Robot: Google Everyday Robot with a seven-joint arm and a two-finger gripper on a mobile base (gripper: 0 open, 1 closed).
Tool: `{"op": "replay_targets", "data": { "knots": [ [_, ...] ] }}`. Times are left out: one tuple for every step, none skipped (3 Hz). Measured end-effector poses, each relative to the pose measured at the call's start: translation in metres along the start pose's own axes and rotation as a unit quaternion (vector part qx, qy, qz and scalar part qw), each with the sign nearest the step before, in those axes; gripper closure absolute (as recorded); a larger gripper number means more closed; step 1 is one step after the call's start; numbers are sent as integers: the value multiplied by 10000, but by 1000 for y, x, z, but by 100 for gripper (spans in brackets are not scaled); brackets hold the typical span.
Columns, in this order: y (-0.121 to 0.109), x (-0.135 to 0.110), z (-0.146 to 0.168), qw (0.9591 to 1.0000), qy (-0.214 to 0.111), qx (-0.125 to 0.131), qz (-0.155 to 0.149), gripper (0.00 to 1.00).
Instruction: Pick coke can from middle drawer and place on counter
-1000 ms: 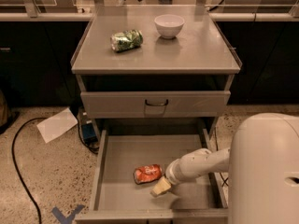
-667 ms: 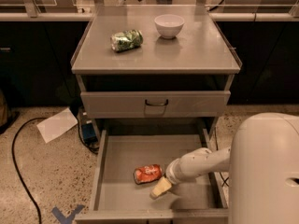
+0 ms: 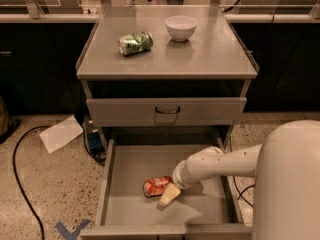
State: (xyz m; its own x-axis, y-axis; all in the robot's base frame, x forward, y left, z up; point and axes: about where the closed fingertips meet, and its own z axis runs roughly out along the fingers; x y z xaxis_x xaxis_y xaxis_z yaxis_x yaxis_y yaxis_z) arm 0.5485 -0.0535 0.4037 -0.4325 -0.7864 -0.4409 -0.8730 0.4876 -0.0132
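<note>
Smooth white rounded shell; a white tubular arm, with what seems a ribbed collar, ends in a cream wedge-shaped gripper down in the middle drawer

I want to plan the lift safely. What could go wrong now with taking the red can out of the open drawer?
The coke can lies on its side on the flat floor of the middle drawer, so a nudge from the gripper beside it might roll it away. On the counter, the green can and the bowl could be knocked.
</note>
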Motion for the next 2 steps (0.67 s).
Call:
{"op": "replay_targets", "data": {
  "knots": [
    [9, -19, 1, 9981, 24, -345, -506, 0],
    [16, -29, 20, 9907, 182, -860, -1039, 0]
  ]
}}
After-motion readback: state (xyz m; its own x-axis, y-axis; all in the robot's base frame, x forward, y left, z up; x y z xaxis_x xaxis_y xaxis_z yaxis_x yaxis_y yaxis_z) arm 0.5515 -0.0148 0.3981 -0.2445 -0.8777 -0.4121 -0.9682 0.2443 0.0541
